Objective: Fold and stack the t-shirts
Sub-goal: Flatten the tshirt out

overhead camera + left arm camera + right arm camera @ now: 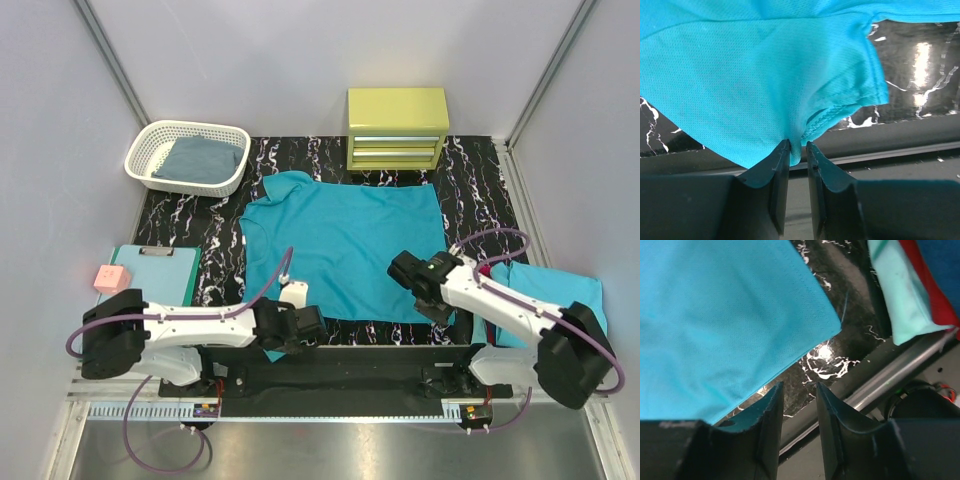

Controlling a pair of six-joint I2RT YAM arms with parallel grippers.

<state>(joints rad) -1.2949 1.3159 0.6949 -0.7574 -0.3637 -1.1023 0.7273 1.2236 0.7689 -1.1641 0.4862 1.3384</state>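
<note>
1. The left end effector (796, 146) is clamped on a pinch of the teal t-shirt (345, 245). Its two fingers are pressed onto cloth beside a stitched hem, which looks like the near sleeve, and this part is lifted off the table (480, 180).
2. The right end effector (797, 387) has its fingers apart with nothing between them; only the marbled table shows in the gap. The shirt's near right corner lies just ahead of and to the right of these fingers, close but not inside them.
3. The teal t-shirt is spread flat in the middle of the table. Its long axis appears to run left to right, with the sleeves toward the left arm and the straight bottom hem toward the right arm.
4. So each arm has its own near corner: the left already holds one, and the right is the nearer arm for the hem corner. The next move probably needs the right fingers to shift right onto that corner before any fold.
5. Further right, near the right arm, lie a lighter turquoise t-shirt (900, 300) and a red t-shirt (927, 282), touching each other and apart from the teal one.
6. At the far left, a white basket (140, 160) holds a dark cloth, and a green clipboard (155, 270) lies at the left.
</note>
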